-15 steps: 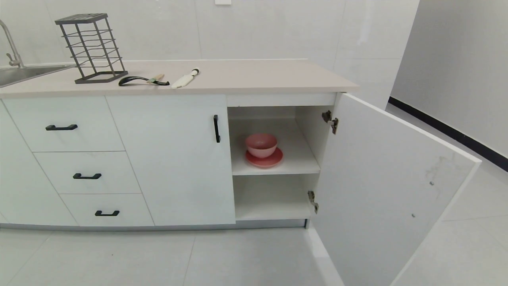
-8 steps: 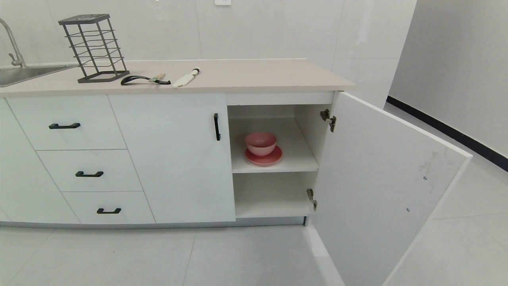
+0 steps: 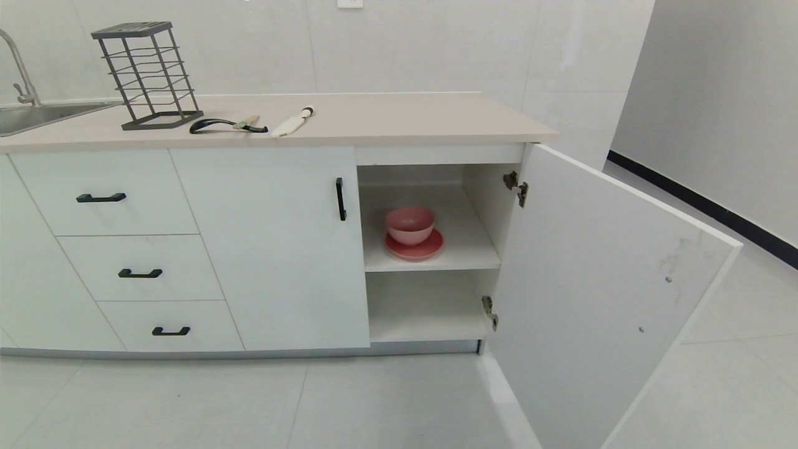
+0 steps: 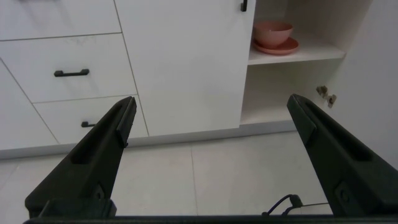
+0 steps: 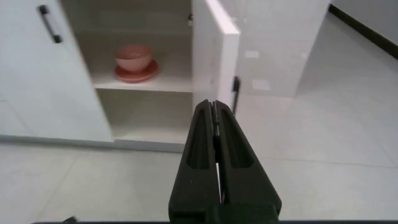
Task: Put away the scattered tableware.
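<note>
A pink bowl [image 3: 409, 224] sits on a red plate [image 3: 414, 249] on the upper shelf of the open cabinet [image 3: 430, 255]; both also appear as the bowl [image 4: 272, 31] and plate [image 4: 275, 45] in the left wrist view, and as the bowl [image 5: 134, 57] and plate [image 5: 135, 73] in the right wrist view. On the counter lie a black ladle [image 3: 215, 125], a small wooden-handled tool [image 3: 248, 121] and a white knife [image 3: 290, 123]. My left gripper [image 4: 208, 109] is open, low over the floor facing the cabinets. My right gripper [image 5: 214, 118] is shut and empty, before the open door.
The cabinet door [image 3: 598, 293] stands swung wide open to the right. A black wire rack [image 3: 148, 75] stands on the counter [image 3: 405, 118] beside the sink [image 3: 43, 115]. Three drawers with black handles [image 3: 140, 273] are at left. The tiled floor [image 3: 249, 405] in front is free.
The head view shifted slightly between the first earlier frame and the second, so the camera moved. Since then my right gripper has risen and closed.
</note>
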You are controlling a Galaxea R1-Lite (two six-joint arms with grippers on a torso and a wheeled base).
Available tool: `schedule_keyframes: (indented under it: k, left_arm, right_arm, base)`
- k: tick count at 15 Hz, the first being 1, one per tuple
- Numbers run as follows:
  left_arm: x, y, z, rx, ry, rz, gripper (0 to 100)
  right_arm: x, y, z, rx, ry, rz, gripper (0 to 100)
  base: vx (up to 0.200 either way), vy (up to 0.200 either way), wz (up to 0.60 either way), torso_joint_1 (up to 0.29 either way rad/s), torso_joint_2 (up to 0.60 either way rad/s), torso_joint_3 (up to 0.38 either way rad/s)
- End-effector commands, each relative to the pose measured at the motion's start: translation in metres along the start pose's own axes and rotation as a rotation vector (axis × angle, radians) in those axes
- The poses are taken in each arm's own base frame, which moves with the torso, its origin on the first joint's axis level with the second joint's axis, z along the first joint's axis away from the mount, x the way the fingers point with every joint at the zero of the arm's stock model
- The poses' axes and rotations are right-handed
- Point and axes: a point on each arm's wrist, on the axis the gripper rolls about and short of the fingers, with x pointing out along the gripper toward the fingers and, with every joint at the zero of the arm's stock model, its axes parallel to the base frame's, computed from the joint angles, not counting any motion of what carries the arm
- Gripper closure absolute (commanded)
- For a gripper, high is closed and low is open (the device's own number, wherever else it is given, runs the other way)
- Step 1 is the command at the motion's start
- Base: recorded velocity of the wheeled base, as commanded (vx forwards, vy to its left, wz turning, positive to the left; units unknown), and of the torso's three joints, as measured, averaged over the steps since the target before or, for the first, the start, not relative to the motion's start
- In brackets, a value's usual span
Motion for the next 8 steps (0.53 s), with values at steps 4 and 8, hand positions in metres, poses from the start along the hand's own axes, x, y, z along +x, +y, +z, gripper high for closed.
schedule_keyframes:
  k: [4,8]
  left_arm:
    - [0.0,0.0,0.0,0.0,0.002,-0.002,0]
    - [0.0,0.0,0.0,-0.002,0.002,0.0,0]
  right_arm:
    - [0.055,-0.024,-0.007,0.037,0.184,-0.046,100]
    - [0.097,-0.039,-0.009,0.009,0.133,-0.008,100]
  base:
    - [0.0,0.0,0.0,0.0,0.0,0.0]
    - [0.0,0.0,0.0,0.0,0.0,0.0]
